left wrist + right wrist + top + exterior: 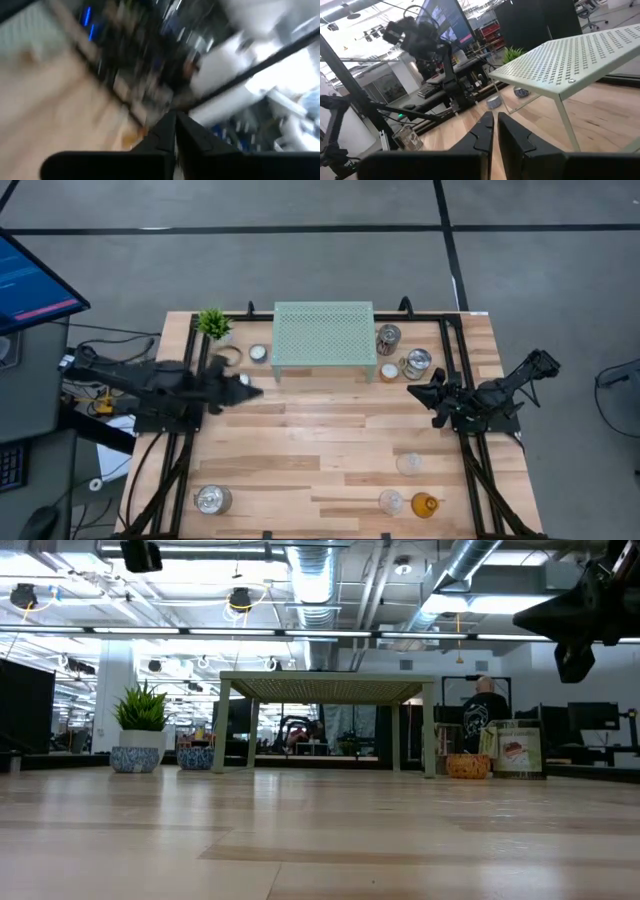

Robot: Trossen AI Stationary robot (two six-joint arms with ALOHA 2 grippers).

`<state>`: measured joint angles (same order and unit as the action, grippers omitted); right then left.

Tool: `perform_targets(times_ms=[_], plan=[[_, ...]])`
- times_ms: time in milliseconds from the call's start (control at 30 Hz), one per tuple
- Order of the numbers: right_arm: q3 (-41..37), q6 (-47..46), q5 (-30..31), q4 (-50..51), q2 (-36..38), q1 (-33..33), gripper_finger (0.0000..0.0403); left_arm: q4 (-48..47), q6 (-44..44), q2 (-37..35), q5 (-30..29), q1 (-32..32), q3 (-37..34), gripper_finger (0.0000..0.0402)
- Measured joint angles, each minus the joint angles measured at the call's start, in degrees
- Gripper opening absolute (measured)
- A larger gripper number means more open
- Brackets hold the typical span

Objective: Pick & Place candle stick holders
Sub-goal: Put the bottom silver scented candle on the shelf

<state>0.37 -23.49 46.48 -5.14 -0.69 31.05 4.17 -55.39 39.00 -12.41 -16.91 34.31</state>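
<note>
Light came evenly from overhead, leaving only soft, short shadows under the mesh stand on the pale table. From table height, bright ceiling strips above the stand glared white, while the tabletop in front of it lay out of focus and the room behind it stayed fairly crisp. The left wrist view was smeared throughout by motion blur, with blown-out white patches. The right wrist view was clear around the stand, with its near fingers soft
</note>
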Motion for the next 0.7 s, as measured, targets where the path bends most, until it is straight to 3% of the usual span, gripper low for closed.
perform_targets(times_ms=[200,333,533,700], plan=[[-0.01,-0.05,0.02,0.01,0.00,0.00,0.0017,-16.18,-13.15,7.98,17.40,-0.02,8.14,0.0004],[-0.01,-0.09,0.04,-0.01,0.00,0.00,0.0017,-24.99,-19.99,10.26,26.54,-0.97,8.52,0.0004],[0.00,-0.09,0.03,0.05,0.00,0.00,0.0017,-38.09,-25.57,11.03,30.58,-4.76,8.75,0.0002],[0.00,-0.08,0.02,0.24,-0.01,0.00,0.0017,-54.39,-27.68,13.91,29.77,-9.56,17.34,0.0002]])
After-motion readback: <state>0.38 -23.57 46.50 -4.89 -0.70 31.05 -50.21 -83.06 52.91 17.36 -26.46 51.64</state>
